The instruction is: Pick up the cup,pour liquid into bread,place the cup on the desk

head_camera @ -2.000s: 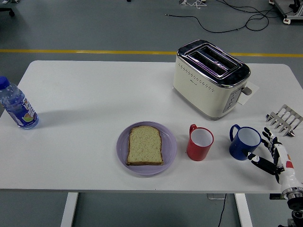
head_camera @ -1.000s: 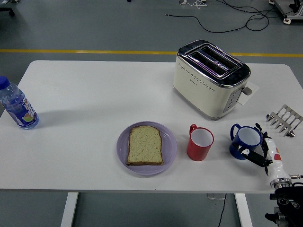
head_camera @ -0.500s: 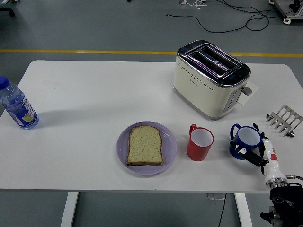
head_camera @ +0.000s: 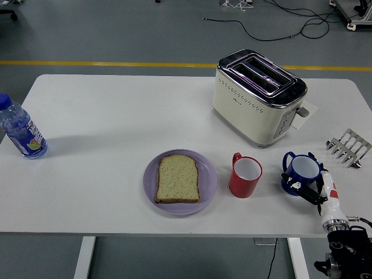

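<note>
A blue cup [head_camera: 301, 172] stands upright near the table's front right. My right hand [head_camera: 311, 185] comes in from the lower right and its black fingers [head_camera: 299, 187] are curled around the cup's lower right side. A red cup [head_camera: 246, 176] stands upright just left of it. A slice of bread [head_camera: 178, 178] lies on a lilac plate [head_camera: 208, 186] left of the red cup. My left hand is out of view.
A cream toaster [head_camera: 259, 96] stands behind the cups. A metal toast rack [head_camera: 349, 147] sits at the right edge. A water bottle [head_camera: 20, 130] stands at the far left edge. The white table [head_camera: 104, 122] ends close in front of the plate.
My right hand has moved left from beside the blue cup and closed its fingers around it. The cup is still in the same place. Nothing else moved.
</note>
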You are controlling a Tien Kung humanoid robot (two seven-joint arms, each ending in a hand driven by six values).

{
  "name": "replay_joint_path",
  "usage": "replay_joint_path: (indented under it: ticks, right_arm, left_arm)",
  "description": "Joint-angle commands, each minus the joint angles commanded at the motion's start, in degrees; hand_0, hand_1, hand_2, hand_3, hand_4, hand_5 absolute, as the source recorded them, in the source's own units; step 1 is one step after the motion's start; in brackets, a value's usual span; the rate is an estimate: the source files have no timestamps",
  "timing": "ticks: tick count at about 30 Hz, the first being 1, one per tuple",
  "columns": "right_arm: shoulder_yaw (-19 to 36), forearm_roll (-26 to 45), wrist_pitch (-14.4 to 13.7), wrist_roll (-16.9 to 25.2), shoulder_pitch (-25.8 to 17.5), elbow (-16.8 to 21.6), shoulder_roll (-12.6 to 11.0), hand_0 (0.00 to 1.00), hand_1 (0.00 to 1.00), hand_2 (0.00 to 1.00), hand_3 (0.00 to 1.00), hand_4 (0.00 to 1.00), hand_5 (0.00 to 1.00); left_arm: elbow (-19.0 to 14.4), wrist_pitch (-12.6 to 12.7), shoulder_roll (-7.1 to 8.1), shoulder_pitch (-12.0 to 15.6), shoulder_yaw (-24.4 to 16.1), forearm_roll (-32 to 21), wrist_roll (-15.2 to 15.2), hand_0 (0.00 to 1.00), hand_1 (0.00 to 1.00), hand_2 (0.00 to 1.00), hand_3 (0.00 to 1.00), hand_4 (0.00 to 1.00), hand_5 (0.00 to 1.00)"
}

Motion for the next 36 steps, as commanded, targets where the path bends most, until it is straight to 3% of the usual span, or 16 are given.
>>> replay_joint_path:
  ticks: [1, 6, 7, 12, 13, 18, 19, 24, 25, 30, 31, 36]
  right_arm:
    - [-0.1, 0.1, 0.0, 0.1, 0.1, -0.2, 0.0, 0.853, 0.773, 0.829, 0.908, 0.926, 0.145]
    - [-0.6, 1.4, -0.5, 1.3, 0.3, -1.0, 0.1, 0.853, 0.773, 0.829, 0.908, 0.926, 0.145]
    - [-0.7, 1.6, -0.6, 1.6, 0.4, -1.1, 0.1, 0.791, 0.726, 0.774, 0.862, 0.903, 0.124]
    - [-0.8, 2.3, -0.9, 2.3, 0.4, -1.3, 0.1, 0.791, 0.726, 0.774, 0.862, 0.903, 0.124]
    - [-0.8, 2.5, -1.0, 2.5, 0.3, -1.3, 0.1, 0.7, 0.65, 0.693, 0.803, 0.842, 0.087]
    - [-0.8, 3.3, -1.2, 3.5, 0.0, -1.1, -0.1, 0.7, 0.65, 0.693, 0.803, 0.842, 0.087]
    - [-0.8, 3.4, -1.3, 3.7, 0.0, -1.1, -0.1, 0.648, 0.606, 0.652, 0.747, 0.812, 0.057]
    - [-0.9, 4.3, -2.0, 5.1, -0.1, -0.9, -0.3, 0.648, 0.606, 0.652, 0.747, 0.812, 0.057]
    - [-0.9, 4.7, -2.4, 5.7, -0.2, -0.8, -0.3, 0.571, 0.55, 0.624, 0.708, 0.803, 0.059]
    - [-0.4, 5.5, -3.6, 7.5, -0.5, -0.2, -0.5, 0.571, 0.55, 0.624, 0.708, 0.803, 0.059]
    - [-0.1, 5.7, -3.9, 7.9, -0.6, 0.3, -0.6, 0.528, 0.511, 0.588, 0.665, 0.782, 0.043]
    - [0.4, 7.3, -5.6, 9.9, -1.0, 2.7, -1.7, 0.528, 0.511, 0.588, 0.665, 0.782, 0.043]
  left_arm:
    - [0.0, 0.0, 0.0, 0.0, 0.0, 0.0, 0.0, 0.644, 0.659, 0.674, 0.517, 0.243, 0.854]
    - [0.0, 0.0, 0.0, 0.0, -0.1, 0.1, 0.0, 0.644, 0.659, 0.674, 0.517, 0.243, 0.854]
    - [0.0, 0.0, 0.0, 0.0, -0.2, 0.1, 0.0, 0.644, 0.66, 0.673, 0.517, 0.245, 0.855]
    - [0.0, 0.0, 0.0, 0.0, 0.0, 0.0, 0.0, 0.644, 0.66, 0.673, 0.517, 0.245, 0.855]
    - [0.0, 0.0, 0.0, 0.1, 0.0, 0.0, 0.0, 0.641, 0.659, 0.673, 0.516, 0.243, 0.851]
    - [0.1, 0.0, 0.0, 0.3, 0.3, -0.1, 0.0, 0.641, 0.659, 0.673, 0.516, 0.243, 0.851]
    - [0.1, 0.0, 0.0, 0.3, 0.4, -0.1, 0.0, 0.641, 0.659, 0.673, 0.515, 0.244, 0.852]
    - [0.1, 0.0, 0.0, 0.4, 0.6, -0.1, 0.0, 0.641, 0.659, 0.673, 0.515, 0.244, 0.852]
    - [0.1, 0.0, 0.0, 0.5, 0.6, -0.1, 0.0, 0.643, 0.659, 0.673, 0.515, 0.244, 0.85]
    - [0.1, 0.0, 0.0, 0.6, 0.6, 0.0, 0.0, 0.643, 0.659, 0.673, 0.515, 0.244, 0.85]
    - [0.1, 0.0, 0.0, 0.6, 0.6, 0.0, 0.0, 0.643, 0.659, 0.672, 0.517, 0.245, 0.85]
    - [0.1, 0.0, 0.0, 0.7, 0.5, 0.1, 0.0, 0.643, 0.659, 0.672, 0.517, 0.245, 0.85]
